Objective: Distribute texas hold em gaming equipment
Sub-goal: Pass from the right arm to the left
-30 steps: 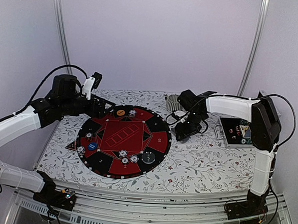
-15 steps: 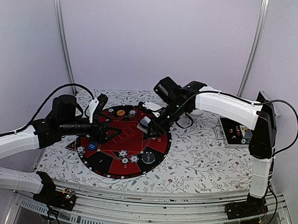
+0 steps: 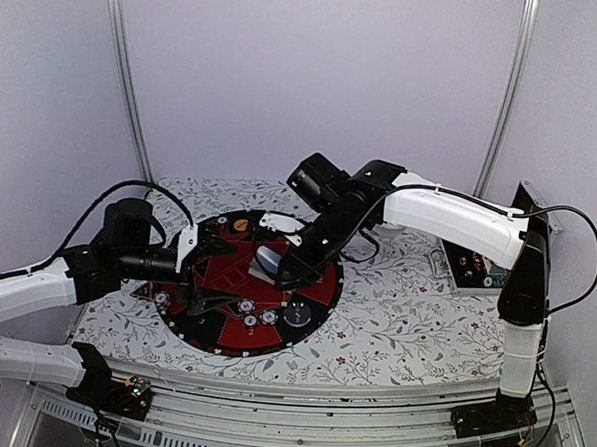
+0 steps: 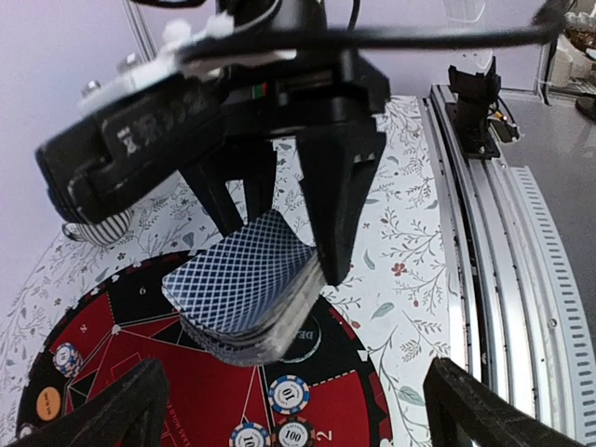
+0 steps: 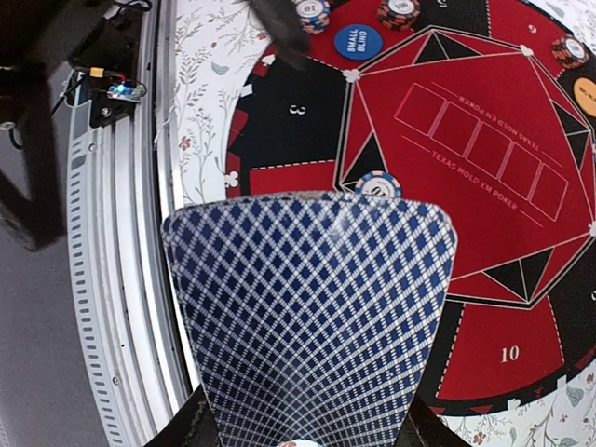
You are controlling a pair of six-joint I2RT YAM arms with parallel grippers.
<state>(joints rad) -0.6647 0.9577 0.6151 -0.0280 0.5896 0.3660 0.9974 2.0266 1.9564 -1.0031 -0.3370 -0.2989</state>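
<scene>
Where the right gripper point(image 4: 284, 244) pinches, the deck point(image 4: 244, 284) is crosshatched.

One card deck point(image 4: 244, 284), one round mat point(image 5: 289, 121), at least six poker chips point(image 4: 289, 393).

Your left arm point(image 3: 24, 294): white shells, black joints, black drum motor at the elbow.
Your right arm point(image 3: 459, 217): same white shells and black joints.
Cables point(image 3: 130, 184): black, looping off both your elbows.
Your right claw point(image 4: 287, 244): black fingers, white top plate with silver screws.
</scene>
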